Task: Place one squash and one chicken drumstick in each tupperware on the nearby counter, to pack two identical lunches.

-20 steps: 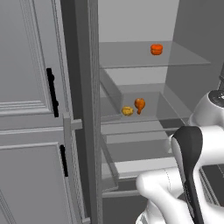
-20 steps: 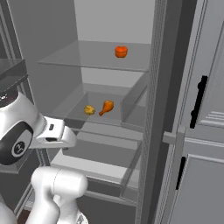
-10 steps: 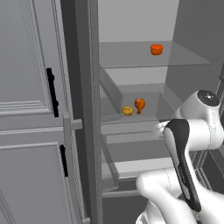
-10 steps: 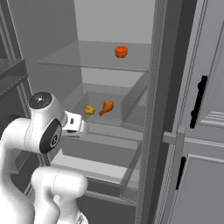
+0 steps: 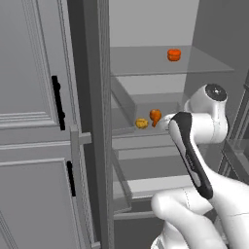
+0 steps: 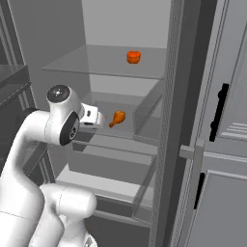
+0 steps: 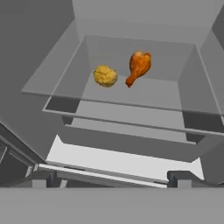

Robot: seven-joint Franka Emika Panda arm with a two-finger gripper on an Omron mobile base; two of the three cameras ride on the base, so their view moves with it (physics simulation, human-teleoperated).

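In the hand view, a lumpy yellow squash [image 7: 105,75] is seen on the left of a clear drawer [image 7: 131,113], with a chicken drumstick [image 7: 138,66] just beside it on the right; the two appear close but apart. The same pair is seen from the left base view, the squash [image 5: 141,123] left of the drumstick [image 5: 155,115], both in the open fridge's drawer. On the glass shelf [image 5: 146,61] above, a small orange-red item [image 5: 174,54] is set well apart from them; its kind cannot be told.

The gripper [image 6: 99,118] is held in front of the drawer, short of both foods, and its jaws are spread to their widest with nothing between them.

The squash is judged to be firm, rounded and bumpy, likely to roll if nudged; it would best be taken across its middle from above. The drumstick is judged light and irregular, thick at the meat end and thin at the bone; a hold across the thick end is judged the more secure.
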